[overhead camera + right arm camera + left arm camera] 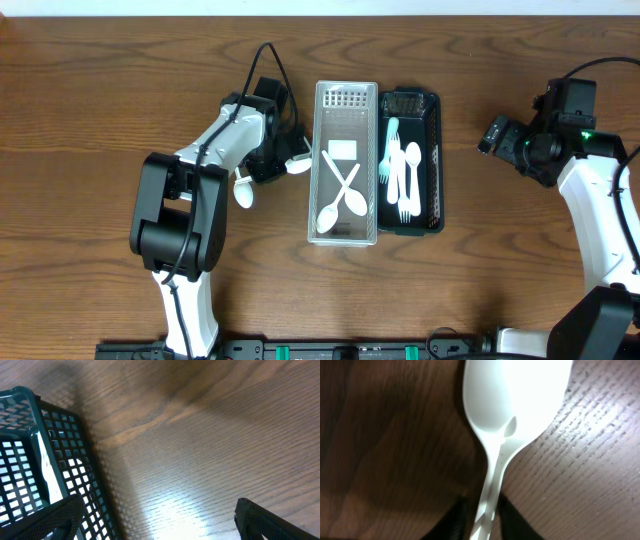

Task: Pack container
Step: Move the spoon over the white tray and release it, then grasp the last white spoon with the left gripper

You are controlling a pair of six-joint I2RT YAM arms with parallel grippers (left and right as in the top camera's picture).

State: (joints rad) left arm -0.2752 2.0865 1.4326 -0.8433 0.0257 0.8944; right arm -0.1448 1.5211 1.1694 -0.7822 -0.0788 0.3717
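Observation:
My left gripper (268,168) is shut on the handle of a white plastic spoon (243,190), low over the table just left of the white mesh basket (316,160). In the left wrist view the spoon (510,400) runs up from between the jaws (482,520), bowl ahead. Two white spoons (345,195) lie crossed in the white basket. The dark mesh basket (438,160) beside it holds white forks (405,180), a white spoon and a teal utensil (390,140). My right gripper (492,135) is open and empty, to the right of the dark basket (75,450), fingers (160,520) spread over bare wood.
The two baskets stand side by side at the table's middle. Cables run from the left arm toward the back edge.

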